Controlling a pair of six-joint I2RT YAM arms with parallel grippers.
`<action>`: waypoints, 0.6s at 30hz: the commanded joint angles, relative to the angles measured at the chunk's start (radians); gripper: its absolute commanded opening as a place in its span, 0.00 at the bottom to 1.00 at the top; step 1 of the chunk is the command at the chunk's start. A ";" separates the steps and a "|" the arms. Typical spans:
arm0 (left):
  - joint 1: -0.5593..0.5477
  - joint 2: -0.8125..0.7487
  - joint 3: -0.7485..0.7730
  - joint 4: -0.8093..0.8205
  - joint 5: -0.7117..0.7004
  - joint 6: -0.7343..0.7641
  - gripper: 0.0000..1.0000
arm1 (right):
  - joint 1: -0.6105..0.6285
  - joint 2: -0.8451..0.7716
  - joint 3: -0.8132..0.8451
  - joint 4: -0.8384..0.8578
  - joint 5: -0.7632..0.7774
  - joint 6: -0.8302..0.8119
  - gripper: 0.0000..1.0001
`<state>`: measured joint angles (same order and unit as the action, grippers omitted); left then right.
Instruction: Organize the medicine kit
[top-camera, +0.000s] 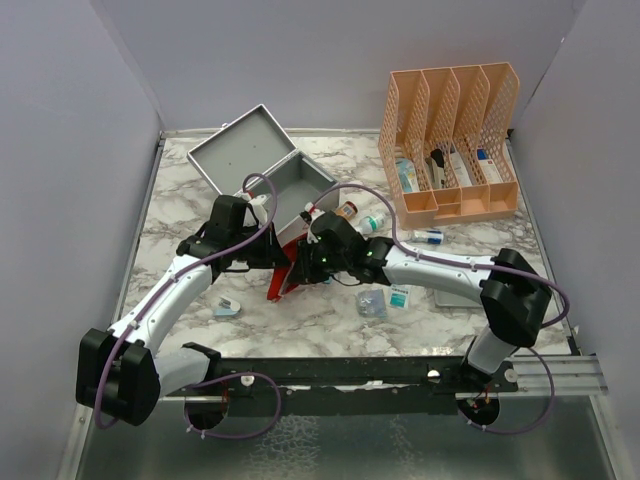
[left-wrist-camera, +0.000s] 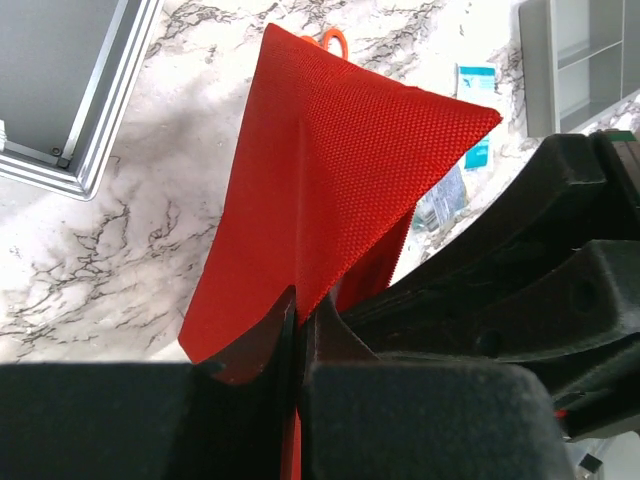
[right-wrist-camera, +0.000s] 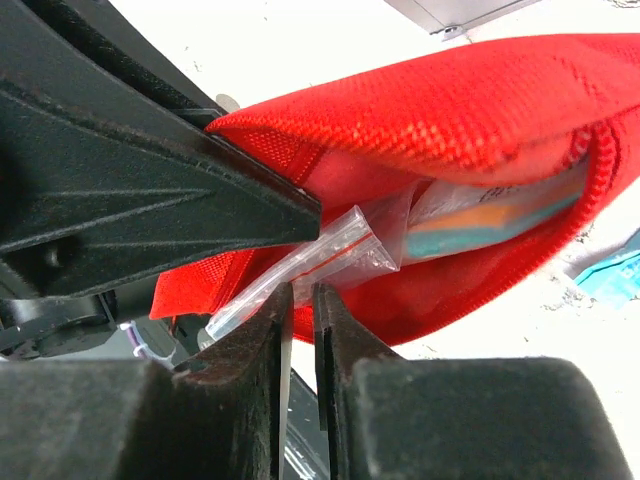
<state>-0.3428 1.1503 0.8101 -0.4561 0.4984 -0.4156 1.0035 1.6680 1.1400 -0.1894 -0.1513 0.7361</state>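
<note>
Overhead hides it: left tool (left-wrist-camera: 297, 305) clamps red pouch (left-wrist-camera: 330, 170); right tool (right-wrist-camera: 302, 292) hold on clear bag (right-wrist-camera: 335, 252) unclear

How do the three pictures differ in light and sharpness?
Top view: evenly lit and sharp throughout. Left wrist view: the red pouch is crisp, with its weave showing. Right wrist view: the marble table is washed out to plain white.

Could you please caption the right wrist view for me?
Right gripper, jaws nearly closed, at a clear plastic bag poking from the red pouch.
</note>
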 joint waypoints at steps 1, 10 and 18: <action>-0.006 -0.029 0.013 0.027 0.059 -0.026 0.00 | 0.012 -0.001 0.039 -0.009 0.017 -0.001 0.14; -0.007 -0.029 0.018 0.006 0.023 -0.040 0.00 | 0.012 -0.152 -0.058 0.049 0.018 0.049 0.27; -0.007 -0.022 0.020 0.004 -0.008 -0.078 0.00 | 0.012 -0.306 -0.228 0.078 0.128 0.185 0.43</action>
<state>-0.3428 1.1378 0.8104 -0.4576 0.5060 -0.4675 1.0077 1.3975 0.9661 -0.1375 -0.1158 0.8299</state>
